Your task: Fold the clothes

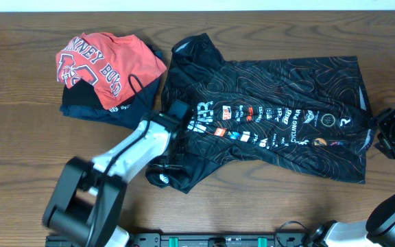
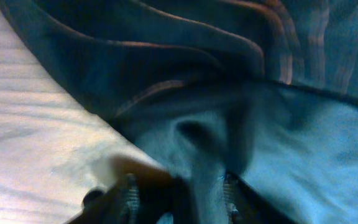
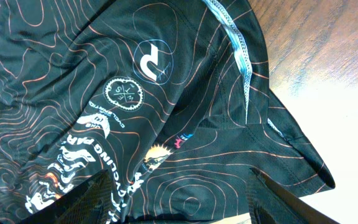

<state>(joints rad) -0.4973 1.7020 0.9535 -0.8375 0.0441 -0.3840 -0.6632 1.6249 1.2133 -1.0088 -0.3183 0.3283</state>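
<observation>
I had the left gripper (image 1: pixel 164 163) on the jersey (image 1: pixel 286 82) sleeve to pinch fabric, grasp unclear; right gripper (image 1: pixel 391 134) hung open beside the hem

Black short-sleeved jersey (image 1: pixel 273 103) lies spread out, front up, just right of the red T-shirt (image 1: pixel 108 62) in the overhead view, long axis running away from it. Thin orange wavy contour lines all over. White lettering and 2 rows of small coloured logos run down the middle, with 2 round white logos at the far end. Mostly flat. Side nearest the T-shirt is bunched and rumpled. Pale blue hem lining shows at the far end.
</observation>
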